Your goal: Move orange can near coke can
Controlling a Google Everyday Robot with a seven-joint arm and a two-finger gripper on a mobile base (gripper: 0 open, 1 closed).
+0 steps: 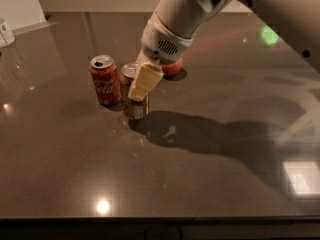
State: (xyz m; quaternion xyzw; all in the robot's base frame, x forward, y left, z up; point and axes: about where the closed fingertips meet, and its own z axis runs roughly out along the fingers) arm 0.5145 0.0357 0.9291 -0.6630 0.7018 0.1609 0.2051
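The orange can, brownish-orange with a silver top, stands upright on the dark table, right beside the coke can. The coke can is red with white script and stands just left of it, nearly touching. My gripper comes down from the upper right and is shut on the orange can, its pale finger lying across the can's front. The far finger is hidden behind the can.
A red apple lies just behind the gripper, partly hidden by the arm. A white container stands at the far left edge. The dark reflective table stretches to the front and right.
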